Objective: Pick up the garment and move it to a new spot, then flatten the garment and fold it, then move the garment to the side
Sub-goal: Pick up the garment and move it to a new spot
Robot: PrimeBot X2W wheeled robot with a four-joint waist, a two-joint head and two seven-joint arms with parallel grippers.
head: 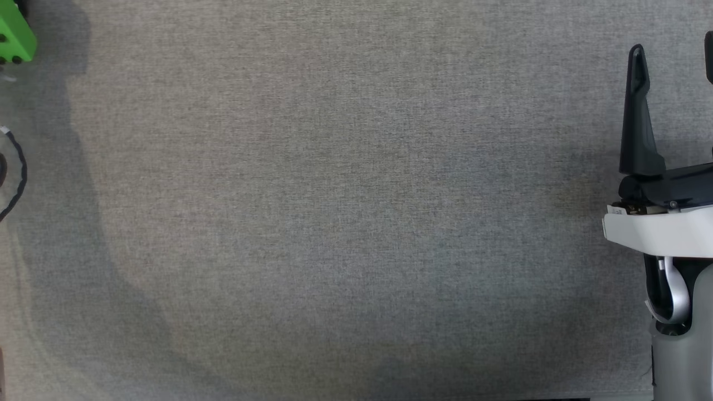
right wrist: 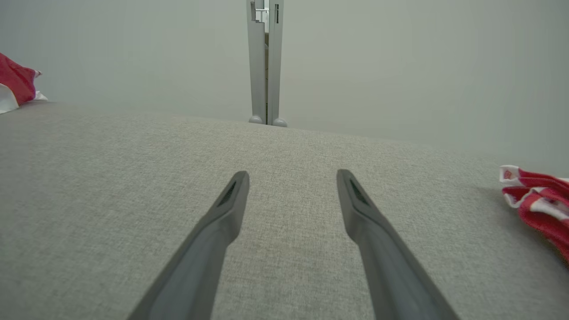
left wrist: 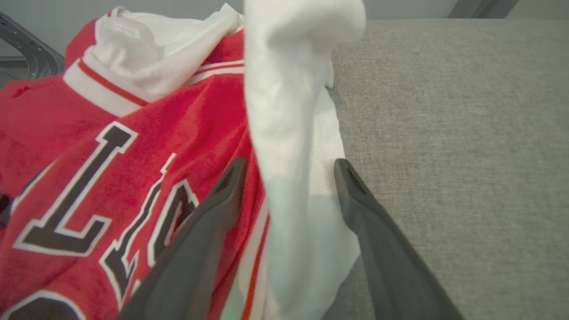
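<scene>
The garment point(left wrist: 89, 151) is a red jersey with black, white-edged letters and white trim, bunched on the grey table in the left wrist view. A white fold point(left wrist: 284, 111) of it stands up between the two fingers of my left gripper point(left wrist: 289, 164), which is open and straddles that fold without pinching it. My right gripper point(right wrist: 292, 174) hangs open over bare grey cloth with nothing between its fingers. It also stands at the right edge of the head view point(head: 674, 61), fingers pointing up.
The grey fabric table point(head: 334, 223) spreads across the head view. A green block point(head: 14, 33) and a black cable point(head: 16, 172) sit at its left edge. Red and white cloth lies at the far left point(right wrist: 15, 82) and right point(right wrist: 538, 200) of the right wrist view. A grey post point(right wrist: 266, 62) stands behind the table.
</scene>
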